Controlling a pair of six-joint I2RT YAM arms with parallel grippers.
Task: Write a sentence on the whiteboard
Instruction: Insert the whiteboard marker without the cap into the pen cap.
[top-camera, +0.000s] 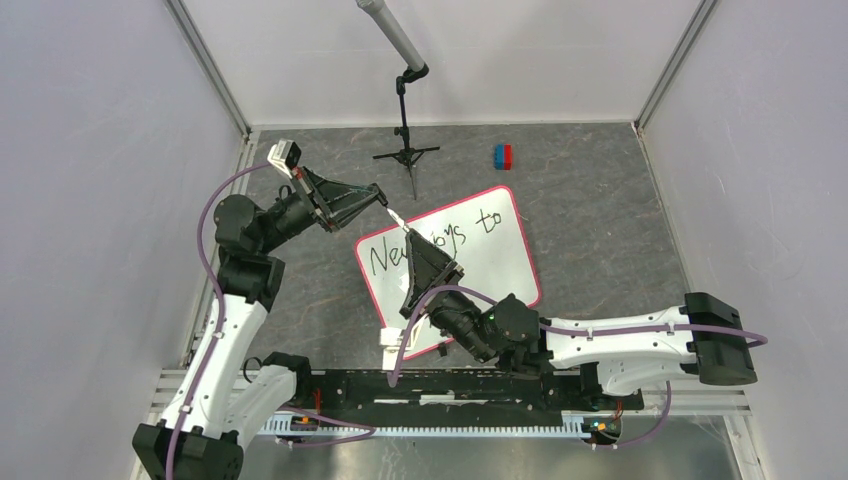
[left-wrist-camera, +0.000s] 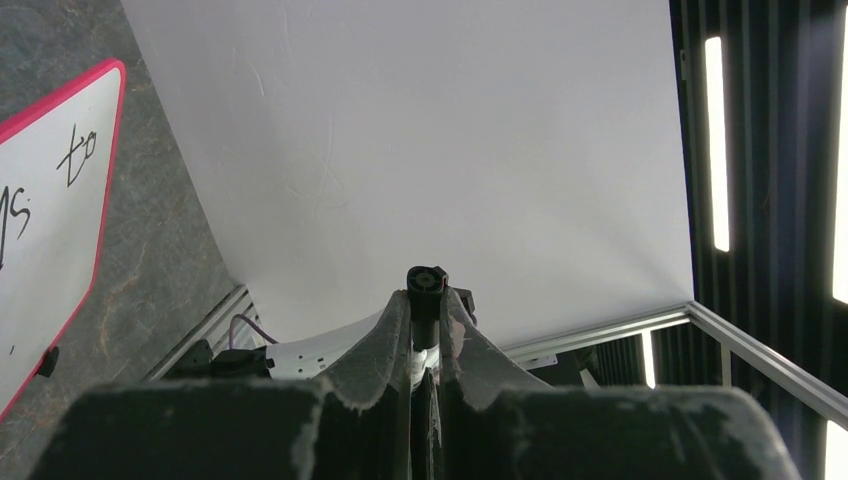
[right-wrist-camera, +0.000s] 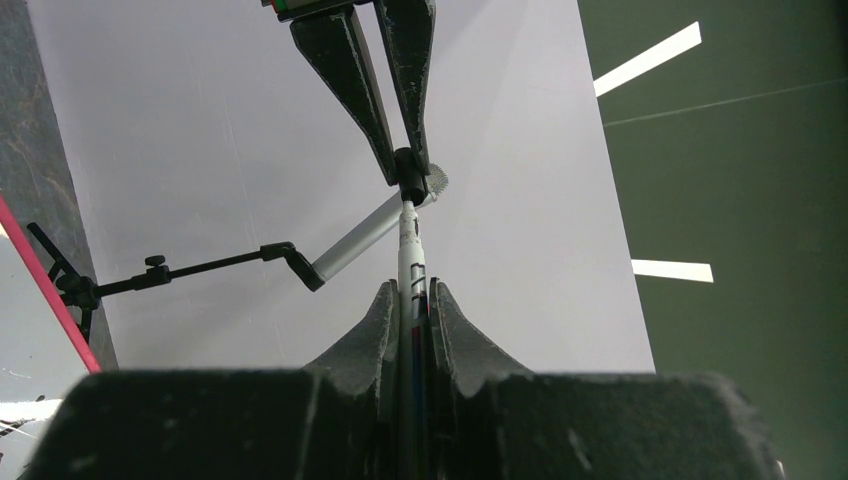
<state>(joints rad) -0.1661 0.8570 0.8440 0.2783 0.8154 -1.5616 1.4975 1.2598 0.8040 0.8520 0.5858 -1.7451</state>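
Note:
The whiteboard (top-camera: 500, 262) lies tilted on the grey table, pink-rimmed, with part of the sentence (top-camera: 430, 240) in black marker: "New", a word partly hidden by the arm, and "to". Above its far-left corner both grippers meet on a white marker (top-camera: 397, 217) held in the air. My right gripper (top-camera: 409, 234) is shut on the marker's barrel (right-wrist-camera: 409, 255). My left gripper (top-camera: 383, 197) is shut on the black cap (left-wrist-camera: 427, 283) at the marker's far end (right-wrist-camera: 408, 186). Whether the cap is fully seated I cannot tell. The left wrist view shows the whiteboard's edge (left-wrist-camera: 60, 190).
A black tripod stand (top-camera: 407, 155) with a grey tube (top-camera: 390, 32) stands just behind the grippers. A red-and-blue block (top-camera: 502, 156) lies at the back right. The white camera mount of my right wrist is over the board's near corner. Walls enclose the table on three sides.

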